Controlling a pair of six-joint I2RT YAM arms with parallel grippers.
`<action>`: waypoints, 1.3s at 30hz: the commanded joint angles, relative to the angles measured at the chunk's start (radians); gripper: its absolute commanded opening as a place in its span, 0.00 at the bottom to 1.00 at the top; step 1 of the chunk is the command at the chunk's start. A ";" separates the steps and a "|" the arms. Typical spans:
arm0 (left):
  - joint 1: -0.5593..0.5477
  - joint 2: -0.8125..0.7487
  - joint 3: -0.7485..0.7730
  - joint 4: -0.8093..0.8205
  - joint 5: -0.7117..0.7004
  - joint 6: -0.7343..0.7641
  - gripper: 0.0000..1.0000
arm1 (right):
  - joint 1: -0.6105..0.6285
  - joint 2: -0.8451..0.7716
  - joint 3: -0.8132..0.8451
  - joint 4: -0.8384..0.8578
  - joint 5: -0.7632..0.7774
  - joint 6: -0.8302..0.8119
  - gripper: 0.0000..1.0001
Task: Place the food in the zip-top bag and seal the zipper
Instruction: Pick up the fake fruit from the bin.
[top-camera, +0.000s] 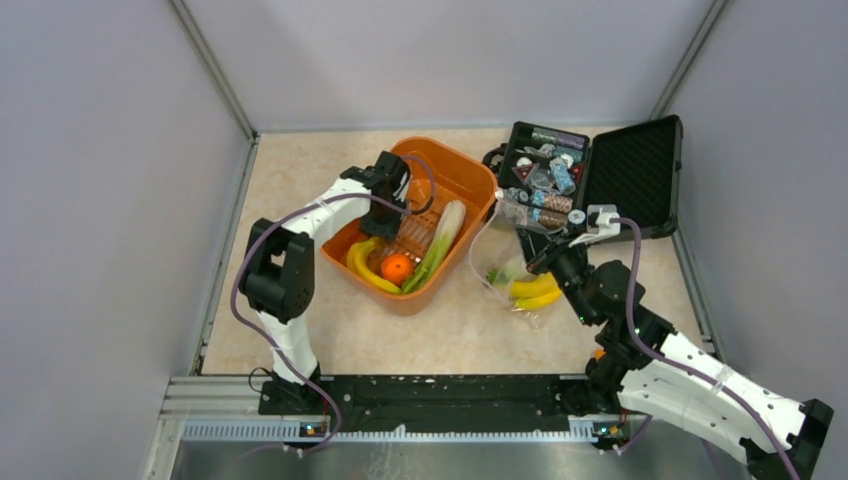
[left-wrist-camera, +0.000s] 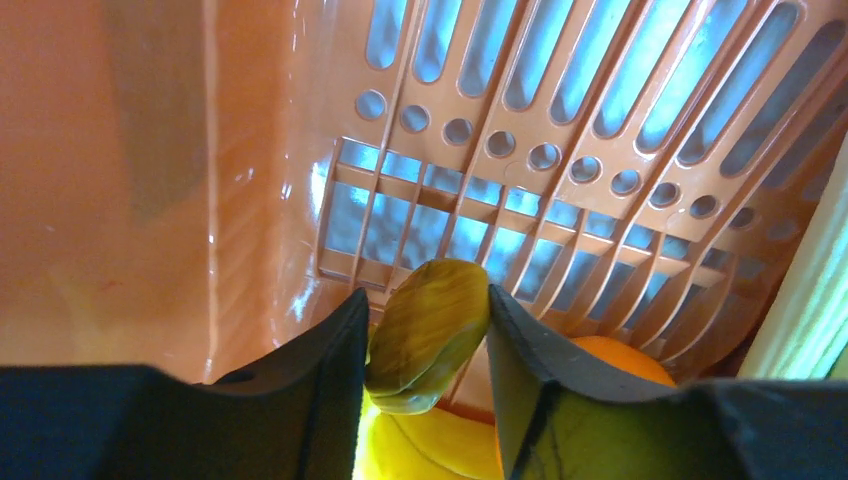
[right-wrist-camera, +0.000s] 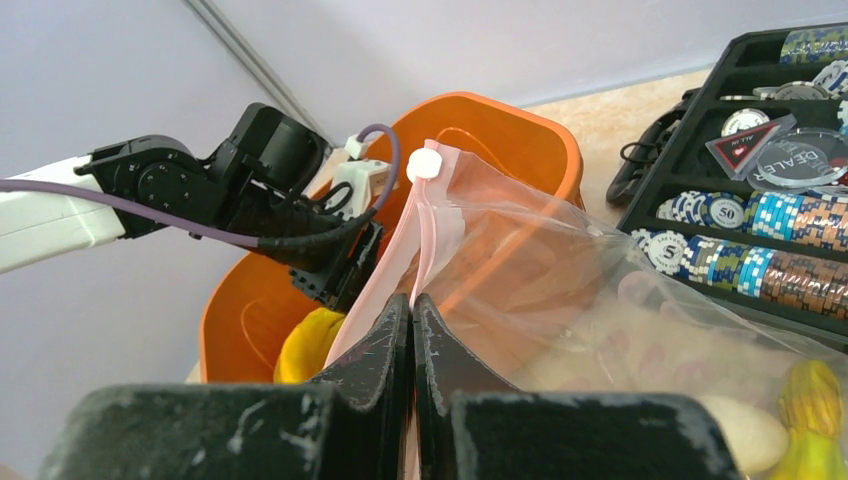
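My left gripper (top-camera: 386, 232) is down inside the orange basket, closing on the olive-yellow stem end of a bunch of yellow bananas (left-wrist-camera: 430, 325); the bunch (top-camera: 364, 265) lies at the basket's near left. A round orange (top-camera: 397, 268) and green stalks (top-camera: 440, 240) lie beside it. My right gripper (right-wrist-camera: 412, 308) is shut on the pinkish zipper (right-wrist-camera: 420, 240) of the clear zip-top bag (right-wrist-camera: 560, 270), holding its mouth edge up; a white slider (right-wrist-camera: 424, 163) sits at the top. Inside the bag (top-camera: 498, 250) are bananas (top-camera: 535, 290) and a whitish piece (right-wrist-camera: 740, 425). The eggplant is out of view.
The orange slotted basket (top-camera: 455, 160) stands mid-table, left of the bag. An open black case (top-camera: 625, 170) with poker chips and trinkets sits at the back right, touching the bag's far end. Grey walls enclose the table on three sides.
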 joint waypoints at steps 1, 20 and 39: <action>0.006 -0.023 0.026 -0.027 0.025 0.011 0.39 | -0.002 -0.010 0.004 0.033 0.017 -0.011 0.00; -0.003 -0.357 0.012 0.084 -0.016 0.005 0.00 | -0.002 -0.004 -0.004 0.045 0.011 0.024 0.00; -0.106 -0.906 -0.448 0.831 0.272 0.073 0.00 | -0.001 0.060 0.046 0.010 -0.014 0.093 0.00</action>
